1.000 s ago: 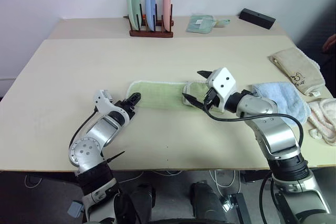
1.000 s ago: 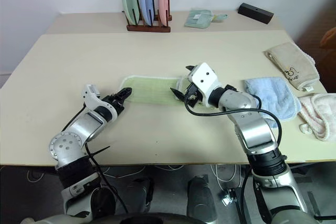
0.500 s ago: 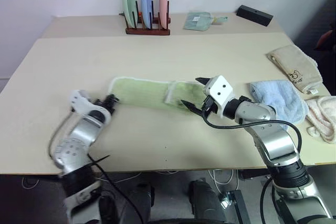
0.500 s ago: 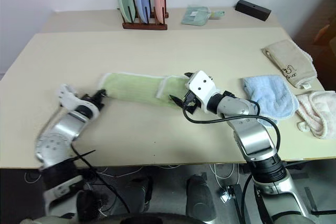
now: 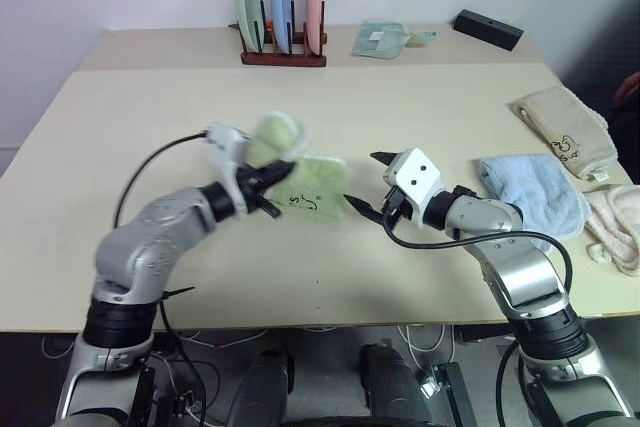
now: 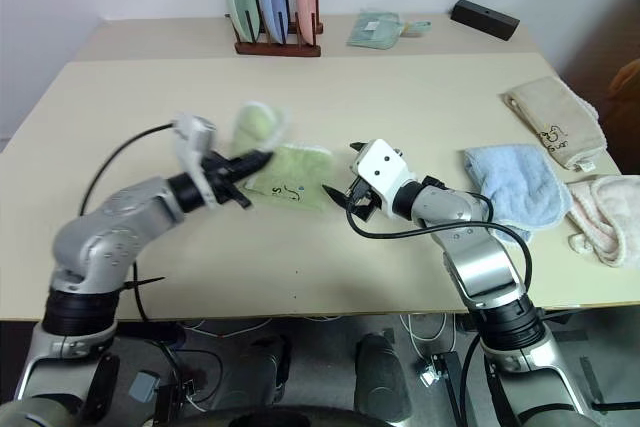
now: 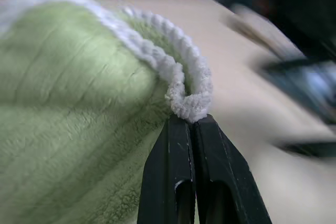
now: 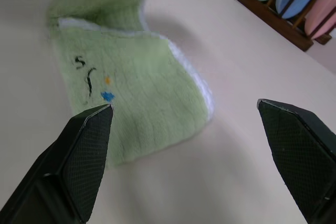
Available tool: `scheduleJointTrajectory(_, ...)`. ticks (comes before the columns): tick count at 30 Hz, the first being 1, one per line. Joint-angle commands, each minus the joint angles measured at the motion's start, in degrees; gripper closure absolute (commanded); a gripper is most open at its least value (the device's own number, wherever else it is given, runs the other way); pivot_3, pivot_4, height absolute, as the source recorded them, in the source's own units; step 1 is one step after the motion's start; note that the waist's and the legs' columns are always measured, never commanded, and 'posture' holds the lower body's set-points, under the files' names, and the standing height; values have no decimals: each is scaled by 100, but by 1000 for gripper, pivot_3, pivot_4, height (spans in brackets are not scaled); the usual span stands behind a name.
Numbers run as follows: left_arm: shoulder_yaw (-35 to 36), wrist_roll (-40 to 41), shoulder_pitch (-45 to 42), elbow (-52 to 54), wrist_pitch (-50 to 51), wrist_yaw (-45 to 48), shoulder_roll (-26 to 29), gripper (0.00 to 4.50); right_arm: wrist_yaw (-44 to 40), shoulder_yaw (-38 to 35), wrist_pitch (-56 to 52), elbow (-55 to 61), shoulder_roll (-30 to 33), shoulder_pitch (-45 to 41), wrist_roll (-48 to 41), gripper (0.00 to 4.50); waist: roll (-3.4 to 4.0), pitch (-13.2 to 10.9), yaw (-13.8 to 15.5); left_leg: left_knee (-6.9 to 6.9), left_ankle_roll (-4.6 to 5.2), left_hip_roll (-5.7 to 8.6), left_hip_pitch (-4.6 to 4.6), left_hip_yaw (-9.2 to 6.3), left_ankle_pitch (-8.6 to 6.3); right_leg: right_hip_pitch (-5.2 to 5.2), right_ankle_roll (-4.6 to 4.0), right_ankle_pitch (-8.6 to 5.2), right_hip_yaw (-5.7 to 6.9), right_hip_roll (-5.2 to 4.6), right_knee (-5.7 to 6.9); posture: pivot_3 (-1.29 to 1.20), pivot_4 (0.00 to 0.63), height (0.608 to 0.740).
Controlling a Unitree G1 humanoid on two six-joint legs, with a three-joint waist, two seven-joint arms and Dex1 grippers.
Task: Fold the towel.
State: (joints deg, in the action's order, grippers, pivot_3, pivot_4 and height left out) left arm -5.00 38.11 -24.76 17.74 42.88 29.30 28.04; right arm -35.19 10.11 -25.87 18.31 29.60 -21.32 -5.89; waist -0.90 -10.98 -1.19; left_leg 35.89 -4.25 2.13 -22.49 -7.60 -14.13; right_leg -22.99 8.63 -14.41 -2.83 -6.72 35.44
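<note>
Towel [image 5: 305, 185] end lifted and carried over toward the right side, so the fold is now in progress.

A second ago the green towel was lying long and flat on the table [image 5: 420, 107]; now the left gripper [image 7: 190, 124], its jaws fully shut on the white stitched border, has raised that end and swung it above the part that lies flat near the table's middle, just beside the right gripper [image 5: 365, 185]. I judge the fold as about half made, because the end is not laid down yet. The left arm is bent with the gripper pointing almost level toward the right. The right gripper has kept its place beside the towel's right end, jaws wide open, holding nothing.
</note>
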Motion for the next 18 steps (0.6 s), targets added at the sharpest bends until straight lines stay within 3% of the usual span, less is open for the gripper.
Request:
scheduleJointTrajectory(1,-724,-639,-194,-4,-372,470,42,4447,54,-71,41,187,-27,35,24,0,0,0,0,-1,0,-1,0,0,0,-1,2,1,0,0,0,0,150,740)
scheduleJointTrajectory(7,-1158,-1231,-281,-387,-592,807,-22,4447,159,-171,-78,429,35,280,39,0,0,0,26,0,1,0,-2,0,0,-1,6,2,0,0,0,0,150,740)
scheduleJointTrajectory(13,-1070,-1381,-312,-527,-461,872,-196,4447,245,-205,-157,550,60,413,55,0,0,0,34,2,1,0,-4,-1,0,-1,9,3,0,0,0,0,150,740)
scheduleJointTrajectory(16,-814,-1162,-263,-454,-350,953,-255,3589,258,-194,-158,537,69,407,70,0,0,0,24,2,1,-1,-3,-1,0,-1,10,4,0,0,1,0,150,740)
scheduleJointTrajectory(18,-569,-906,-158,-253,-227,1123,-171,2635,244,-207,-153,505,94,379,86,0,0,0,10,2,2,-1,-3,-1,-1,-2,10,4,0,0,2,0,150,740)
